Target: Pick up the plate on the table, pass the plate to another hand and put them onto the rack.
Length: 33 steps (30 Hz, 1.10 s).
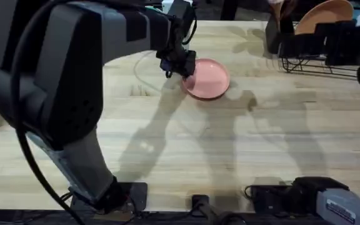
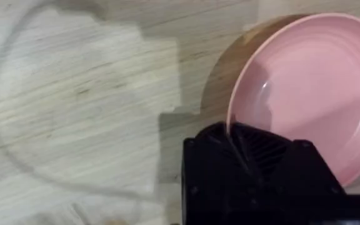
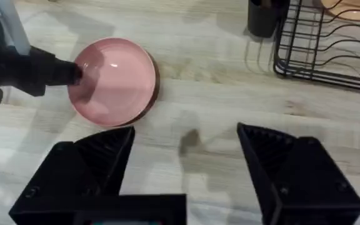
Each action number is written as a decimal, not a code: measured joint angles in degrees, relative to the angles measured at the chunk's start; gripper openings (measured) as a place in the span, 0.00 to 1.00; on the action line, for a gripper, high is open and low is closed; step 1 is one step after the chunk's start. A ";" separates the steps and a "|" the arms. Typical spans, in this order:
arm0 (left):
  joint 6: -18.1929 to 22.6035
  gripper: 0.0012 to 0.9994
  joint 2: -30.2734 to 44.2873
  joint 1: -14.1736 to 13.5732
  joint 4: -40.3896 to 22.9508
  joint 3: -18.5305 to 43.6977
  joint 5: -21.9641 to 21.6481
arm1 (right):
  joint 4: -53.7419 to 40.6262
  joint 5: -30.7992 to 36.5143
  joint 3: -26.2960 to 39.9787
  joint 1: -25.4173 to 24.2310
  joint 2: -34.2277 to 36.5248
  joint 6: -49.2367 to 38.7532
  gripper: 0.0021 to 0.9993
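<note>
The pink plate (image 1: 207,79) lies at the far middle of the wooden table (image 1: 167,150). My left gripper (image 1: 183,65) reaches in from the left and is shut on the plate's left rim. In the left wrist view the fingers (image 2: 236,134) pinch the rim of the plate (image 2: 311,87), and a dark shadow shows under that edge. My right gripper (image 3: 185,130) hangs open above the table, to the right of the plate (image 3: 120,78), with nothing between its fingers. From there I also see the left gripper (image 3: 74,72) on the plate's rim. The black wire rack (image 1: 330,50) stands at the far right.
A peach-orange plate (image 1: 324,15) stands upright in the rack (image 3: 330,44). A dark cup-like holder (image 3: 264,15) sits at the rack's left end. The left arm's large dark links cover the left side of the overhead view. Bare table lies between the plate and the rack.
</note>
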 joint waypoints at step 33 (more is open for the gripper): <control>-0.41 0.04 1.40 0.02 -23.48 32.12 14.58 | -0.28 -0.04 0.00 0.00 0.01 2.62 1.00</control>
